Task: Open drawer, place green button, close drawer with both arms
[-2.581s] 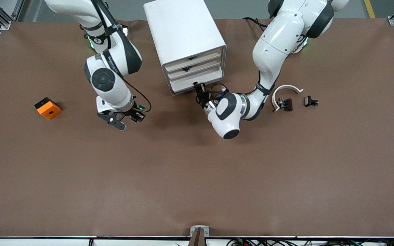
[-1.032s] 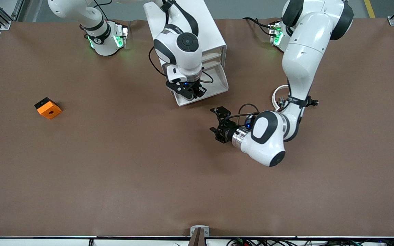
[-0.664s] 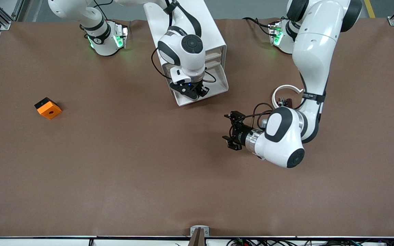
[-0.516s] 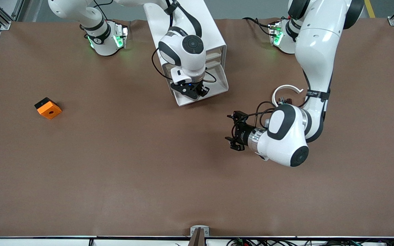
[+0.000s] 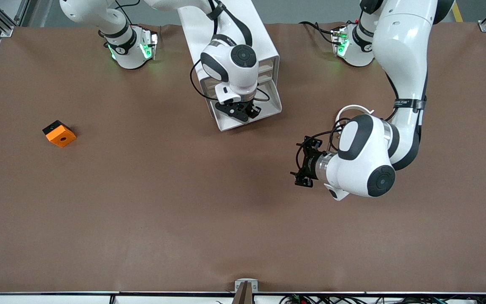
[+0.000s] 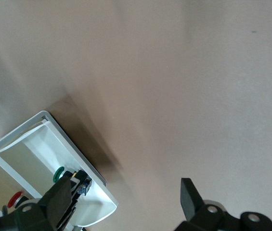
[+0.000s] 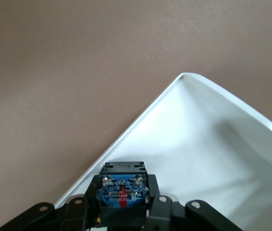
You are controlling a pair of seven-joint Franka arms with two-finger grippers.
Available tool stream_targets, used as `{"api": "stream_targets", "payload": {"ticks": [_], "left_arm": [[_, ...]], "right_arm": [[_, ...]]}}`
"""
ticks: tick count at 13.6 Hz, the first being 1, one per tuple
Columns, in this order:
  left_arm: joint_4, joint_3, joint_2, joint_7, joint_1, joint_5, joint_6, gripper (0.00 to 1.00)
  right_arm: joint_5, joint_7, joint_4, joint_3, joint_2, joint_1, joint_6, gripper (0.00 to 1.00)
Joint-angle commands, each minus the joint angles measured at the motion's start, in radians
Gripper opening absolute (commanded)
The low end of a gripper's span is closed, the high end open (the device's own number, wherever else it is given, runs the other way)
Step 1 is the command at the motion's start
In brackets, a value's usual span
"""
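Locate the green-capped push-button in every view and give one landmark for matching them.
Front view: the small green-capped black push-button is hidden by the right gripper, which hangs over the open white drawer.
Left wrist view: button seen with its green cap, over the drawer.
Right wrist view: button held between the fingers, its bluish base showing.
Shared landmark: the drawer's white rim.

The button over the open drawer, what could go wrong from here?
The right gripper holds the button close above the drawer's front rim; released here, it might hit the rim and fall onto the table. The left gripper, open over bare table, must travel to the drawer and could nudge the cabinet.
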Motion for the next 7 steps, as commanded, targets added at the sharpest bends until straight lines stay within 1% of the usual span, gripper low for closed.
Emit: {"api": "stream_targets", "payload": {"ticks": [1, 3, 4, 5, 6, 7], "left_arm": [[-0.013, 0.013, -0.034, 0.025, -0.005, 0.020, -0.003, 1.00], [-0.013, 0.014, -0.049, 0.059, -0.008, 0.029, -0.003, 1.00], [-0.015, 0.014, -0.055, 0.114, -0.011, 0.040, -0.003, 1.00], [-0.015, 0.013, -0.057, 0.184, -0.016, 0.043, -0.003, 1.00], [-0.016, 0.011, -0.066, 0.249, -0.017, 0.052, -0.003, 1.00], [-0.016, 0.007, -0.075, 0.309, -0.017, 0.076, -0.003, 1.00]], "right_arm": [[-0.011, 0.001, 0.035, -0.013, 0.021, 0.015, -0.003, 0.00], [-0.009, 0.002, 0.045, -0.013, 0.029, 0.015, -0.003, 0.00], [-0.009, 0.002, 0.046, -0.013, 0.032, 0.014, -0.003, 0.03], [-0.009, 0.002, 0.049, -0.013, 0.034, 0.014, -0.003, 0.20], [-0.008, 0.011, 0.051, -0.013, 0.034, 0.014, -0.003, 0.79], [-0.009, 0.013, 0.052, -0.014, 0.034, 0.015, -0.005, 1.00]]}}
